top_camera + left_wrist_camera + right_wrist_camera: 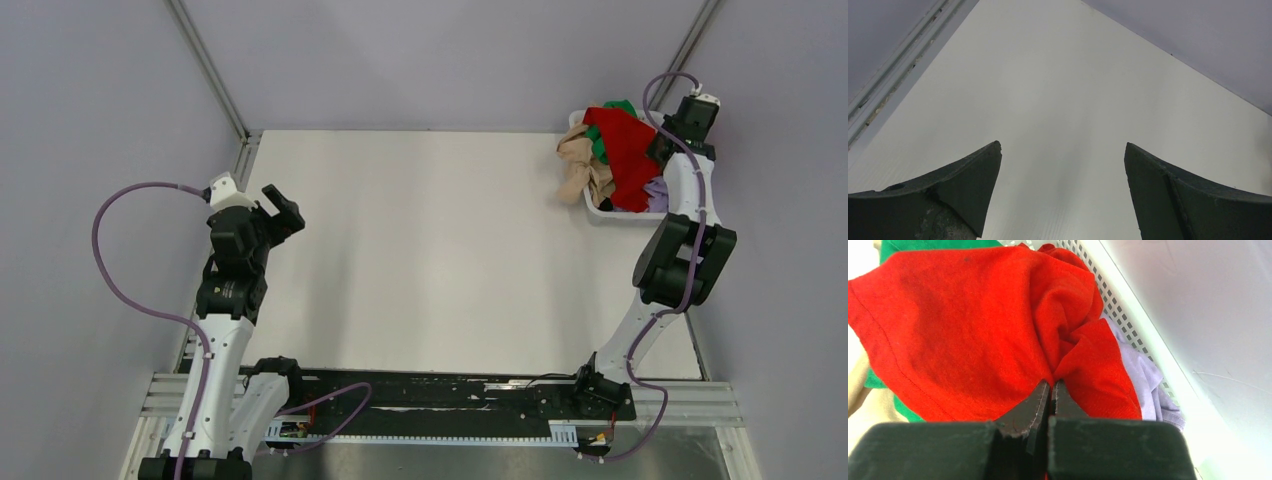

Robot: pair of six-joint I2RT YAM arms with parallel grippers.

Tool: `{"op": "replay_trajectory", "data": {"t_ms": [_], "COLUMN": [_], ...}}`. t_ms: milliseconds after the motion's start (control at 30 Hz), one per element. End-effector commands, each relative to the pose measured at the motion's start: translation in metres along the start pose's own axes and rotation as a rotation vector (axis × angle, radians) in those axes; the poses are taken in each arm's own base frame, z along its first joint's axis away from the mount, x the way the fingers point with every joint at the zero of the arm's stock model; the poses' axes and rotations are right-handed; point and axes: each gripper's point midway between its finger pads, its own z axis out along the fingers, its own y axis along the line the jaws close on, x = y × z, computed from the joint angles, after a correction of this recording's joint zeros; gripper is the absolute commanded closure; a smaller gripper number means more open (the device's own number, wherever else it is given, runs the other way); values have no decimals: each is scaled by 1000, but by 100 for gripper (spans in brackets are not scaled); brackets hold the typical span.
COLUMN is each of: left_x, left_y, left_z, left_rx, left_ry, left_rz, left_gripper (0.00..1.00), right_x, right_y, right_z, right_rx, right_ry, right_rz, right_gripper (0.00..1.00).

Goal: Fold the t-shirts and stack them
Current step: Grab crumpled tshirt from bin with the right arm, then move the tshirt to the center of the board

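my right gripper (pixel 1050 386) is clamped on the red shirt (pixel 963 330), with lavender shirt (pixel 1144 376) and basket wall (pixel 1109 296) just to its right; left gripper (pixel 1063 152) gapes wide, holding nothing.

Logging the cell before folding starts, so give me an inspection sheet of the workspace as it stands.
surface: white table, no stains seen.
job's things: red t-shirt, green t-shirt, beige t-shirt and lavender t-shirt, unfolded, heaped in the white perforated basket at the far right corner.
clutter: nothing seen.
grippers: left gripper open, holding nothing; right gripper shut on a fold of the red t-shirt.
cables: purple cables loop along both arms.
surroundings: grey walls, metal frame rails.
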Motion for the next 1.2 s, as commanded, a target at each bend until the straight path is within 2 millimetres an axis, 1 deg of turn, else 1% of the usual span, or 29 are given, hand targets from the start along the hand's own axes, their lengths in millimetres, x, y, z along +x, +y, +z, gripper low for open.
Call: {"op": "replay_trajectory", "data": {"t_ms": [0,67,133,233,367,467,533,600,667,767,867,967,1067,1167], "left_x": [-17,-18,-18,-18,-19,-20,-19,-19,-18,-18,-16,-17,-16,-16], "left_y": [-2,-2,-3,-4,-4,-6,-7,-9,-10,-10,-12,-15,-17,-18], "left_z": [-6,-8,-9,-11,-14,-15,-16,-17,-17,-17,-19,-21,-23,-24], "left_rx": [0,3,9,15,19,26,33,45,51,45,54,70,80,87], "left_ry": [-46,-53,-55,-56,-56,-58,-56,-53,-48,-44,-30,-24,-18,-14], "left_rz": [5,1,-3,-4,-5,-10,-15,-20,-25,-33,-30,-32,-36,-42], "left_gripper": [0,0,0,0,0,0,0,0,0,0,0,0,0,0], "right_x": [-58,-89,-117,-156,-204,-230,-241,-247,-247,-249,-242,-236,-229,-208], "right_y": [11,24,45,73,94,104,111,121,131,141,152,163,176,199], "right_z": [-27,-50,-77,-127,-197,-249,-280,-311,-341,-385,-428,-466,-497,-522], "right_rx": [-32,-99,-215,-383,-541,-634,-707,-797,-893,-1007,-1146,-1249,-1344,-1480], "right_ry": [-137,-209,-273,-378,-555,-678,-730,-759,-770,-803,-801,-813,-790,-716], "right_rz": [30,47,58,81,111,113,109,108,99,93,79,55,44,10], "right_gripper": [100,100,100,100,100,100,100,100,100,100,100,100,100,100]}}
